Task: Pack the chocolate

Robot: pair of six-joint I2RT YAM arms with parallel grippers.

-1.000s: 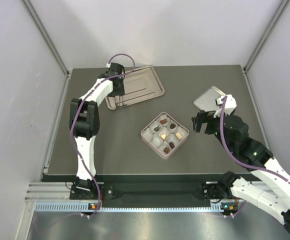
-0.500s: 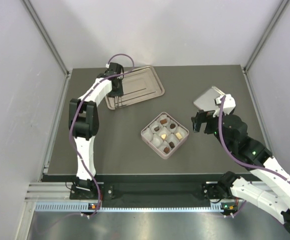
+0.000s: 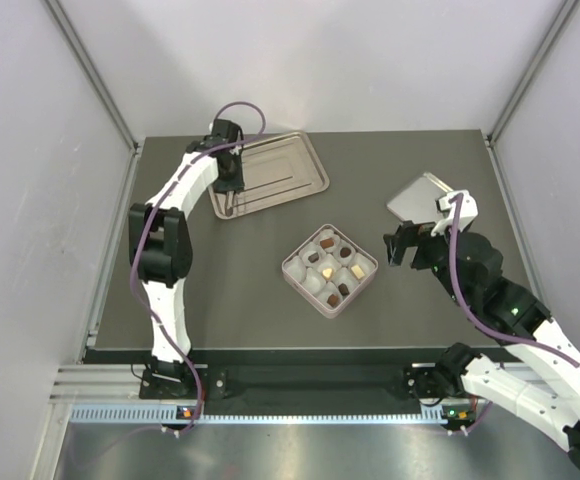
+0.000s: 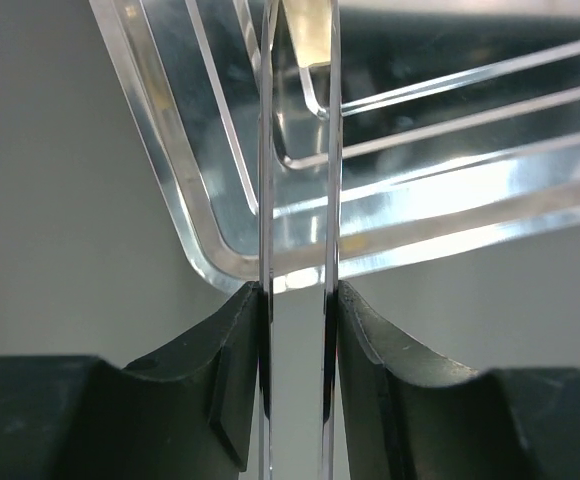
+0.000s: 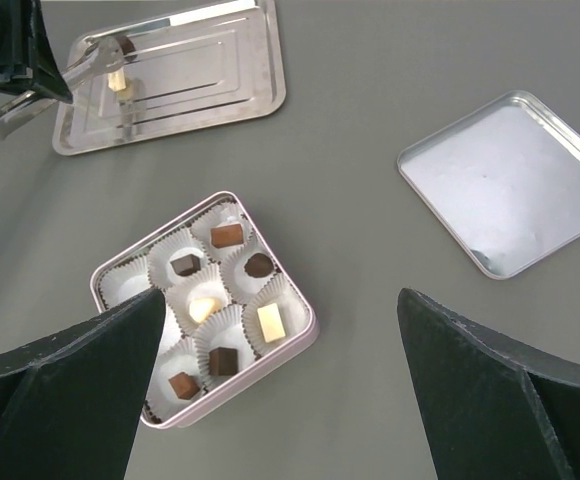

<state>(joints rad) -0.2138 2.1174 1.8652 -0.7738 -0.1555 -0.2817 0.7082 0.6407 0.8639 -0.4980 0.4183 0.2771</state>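
Observation:
The pink compartmented box (image 3: 291,270) sits mid-table and holds several dark and cream chocolates (image 5: 222,300) in white paper cups. My left gripper (image 3: 230,182) is shut on metal tongs (image 4: 328,200) over the left end of the silver tray (image 3: 305,178). The tongs (image 5: 90,58) grip one dark chocolate piece (image 5: 118,82) just above the tray (image 5: 240,80). My right gripper (image 3: 402,245) is open and empty, hovering to the right of the box (image 5: 305,335).
A silver square lid (image 3: 417,198) lies on the table behind my right gripper and also shows in the right wrist view (image 5: 510,180). The grey side walls stand close to the table's left and right edges.
My left arm has shifted slightly, its elbow moving left and its wrist a little toward the back, with the tongs still over the tray. The right arm has barely moved.

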